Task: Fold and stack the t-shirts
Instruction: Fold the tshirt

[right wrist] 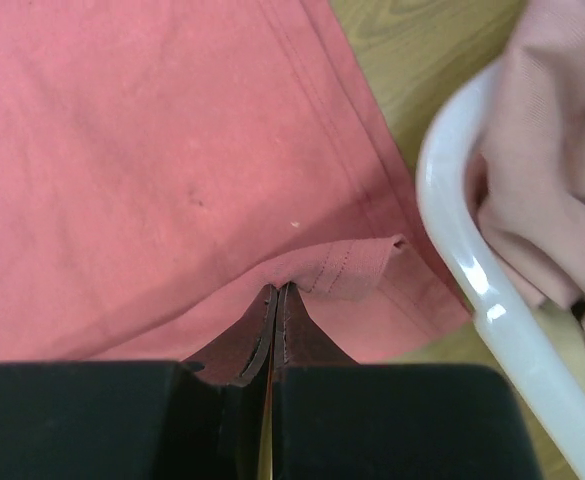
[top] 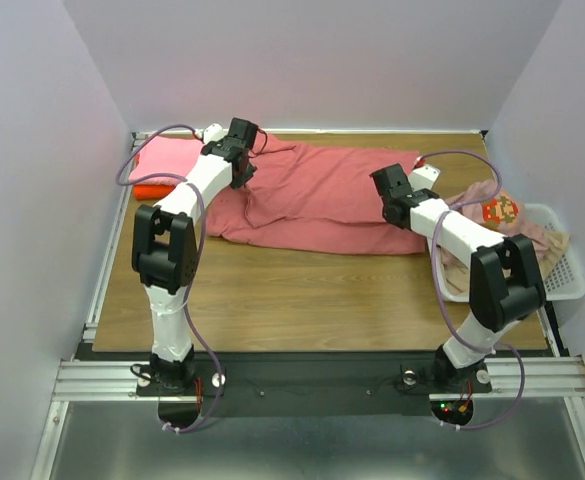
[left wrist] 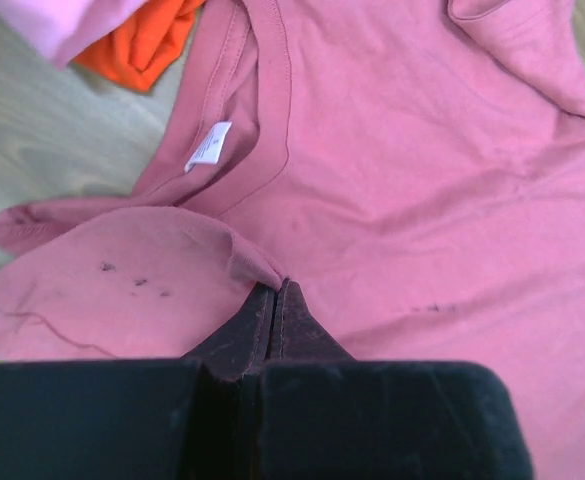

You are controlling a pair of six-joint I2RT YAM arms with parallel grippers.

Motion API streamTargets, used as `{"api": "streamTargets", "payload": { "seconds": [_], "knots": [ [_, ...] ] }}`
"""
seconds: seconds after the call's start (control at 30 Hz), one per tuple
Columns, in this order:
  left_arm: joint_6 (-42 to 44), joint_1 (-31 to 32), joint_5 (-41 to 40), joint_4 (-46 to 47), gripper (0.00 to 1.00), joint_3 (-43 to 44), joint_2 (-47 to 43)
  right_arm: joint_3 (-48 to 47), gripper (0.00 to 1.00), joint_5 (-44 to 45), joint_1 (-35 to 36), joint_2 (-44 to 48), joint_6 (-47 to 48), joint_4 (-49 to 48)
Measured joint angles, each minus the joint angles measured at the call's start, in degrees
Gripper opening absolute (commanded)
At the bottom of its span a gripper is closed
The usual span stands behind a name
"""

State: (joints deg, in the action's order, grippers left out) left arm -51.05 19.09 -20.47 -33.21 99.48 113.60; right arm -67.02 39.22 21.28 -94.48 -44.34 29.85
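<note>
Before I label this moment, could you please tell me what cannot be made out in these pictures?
- Top view: the orange t-shirt is mostly covered by the light pink t-shirt.
- Top view: the print on the pale pink t-shirt in the basket is too small to read.
- Wrist views: how much rose-red t-shirt the left pincer and right pincer pinch is hidden between their shut jaws.

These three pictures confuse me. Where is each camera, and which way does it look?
Top camera: high behind the arms, looking down at the table; both arms show.
Left wrist camera: on the left arm, looking down at the red shirt near its collar; the left pincer, shut, pinches cloth.
Right wrist camera: on the right arm, looking down at its hem beside the white basket; the right pincer, shut, pinches cloth.
Shared: all three see the red shirt.
</note>
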Motion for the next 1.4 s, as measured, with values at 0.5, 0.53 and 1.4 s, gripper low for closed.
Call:
{"api": "streamTargets", "payload": {
  "seconds": [0.5,0.53,1.4],
  "knots": [
    [7.41,-2.23,0.35,2.99,0.88,10.19,10.47,-5.7,0.67,2.08,-1.07,-6.78,2.05,-0.52],
    [7.76,-2.23,0.33,2.95,0.88,10.19,10.4,-5.84,0.71,1.7,-1.07,-6.78,2.43,-0.57],
    [8.81,-2.23,3.74,16.96,0.9,-24.81,-2.34,4.24,1.0,-18.99,2.01,-8.76,7.3,-11.39]
  ]
}}
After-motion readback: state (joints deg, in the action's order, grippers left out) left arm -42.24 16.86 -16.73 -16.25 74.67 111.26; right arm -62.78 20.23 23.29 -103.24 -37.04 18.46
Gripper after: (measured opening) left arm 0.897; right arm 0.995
